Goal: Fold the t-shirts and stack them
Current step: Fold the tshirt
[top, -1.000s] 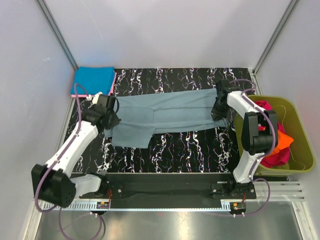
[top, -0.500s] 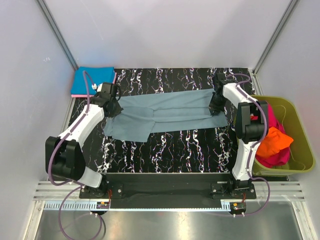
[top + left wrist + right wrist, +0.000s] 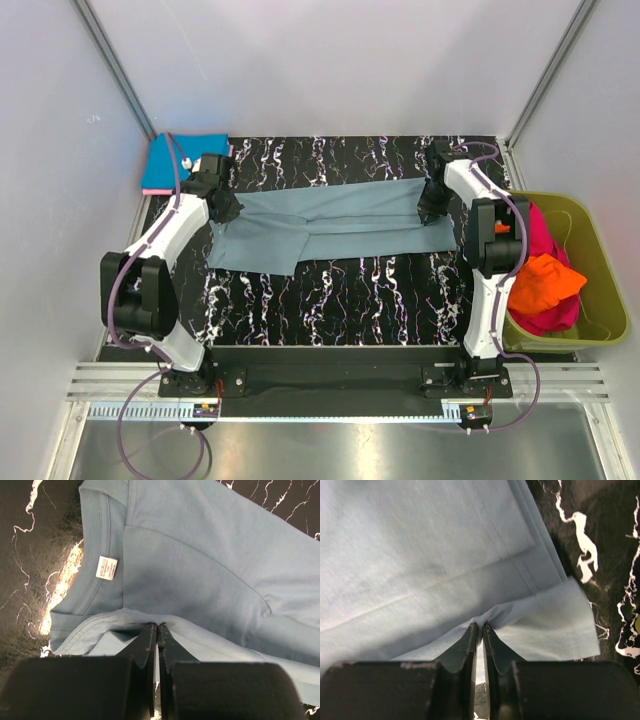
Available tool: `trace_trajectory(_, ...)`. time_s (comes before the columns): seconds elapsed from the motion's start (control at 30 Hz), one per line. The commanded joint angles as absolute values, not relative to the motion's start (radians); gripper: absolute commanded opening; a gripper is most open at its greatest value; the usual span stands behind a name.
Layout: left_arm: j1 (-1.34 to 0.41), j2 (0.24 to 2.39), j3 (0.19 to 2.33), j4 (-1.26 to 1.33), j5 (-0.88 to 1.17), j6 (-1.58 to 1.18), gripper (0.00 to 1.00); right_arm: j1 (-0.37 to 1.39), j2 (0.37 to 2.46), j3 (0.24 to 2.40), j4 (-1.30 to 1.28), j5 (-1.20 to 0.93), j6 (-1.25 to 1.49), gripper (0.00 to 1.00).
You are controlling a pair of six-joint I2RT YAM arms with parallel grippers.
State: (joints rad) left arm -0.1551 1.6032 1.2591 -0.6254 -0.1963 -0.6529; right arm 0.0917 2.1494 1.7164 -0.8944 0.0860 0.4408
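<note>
From above, the grey-blue shirt (image 3: 330, 225) lies spread lengthwise across the table (image 3: 350, 290).

Left wrist: your left gripper (image 3: 156, 626) is clamped on a cloth fold below the collar (image 3: 102, 525).

Right wrist: your right gripper (image 3: 481, 626) pinches cloth at the hem (image 3: 570, 645). Carry both ends over together and level, so the fold lands straight.

The right gripper (image 3: 480, 626) has its two black fingers (image 3: 464, 652) pressed almost together, and a little fold of the grey-blue t-shirt (image 3: 415, 550) is pinched between their tips. The shirt fills the top and left of the view, with sewn lines running near its edge, and one corner sticks out to the right of the fingers. Past that edge is the black table (image 3: 615, 540) with white squiggly marks.
</note>
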Motion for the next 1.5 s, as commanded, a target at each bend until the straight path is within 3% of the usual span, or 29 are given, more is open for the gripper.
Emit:
trace_trajectory(0.0,-0.135,1.624,1.315,-0.581,-0.201,-0.624,0.00,0.078,2.177,1.778,-0.911,0.100,0.420,0.15)
trace_trajectory(1.07,-0.077,1.695,1.318,-0.578,-0.222,-0.643,0.00,0.074,2.244,1.871,-0.927,0.084,0.420,0.18)
trace_trajectory(1.47,-0.057,1.738,1.328,-0.574,-0.229,-0.650,0.00,0.071,2.263,1.979,-0.953,0.086,0.417,0.29)
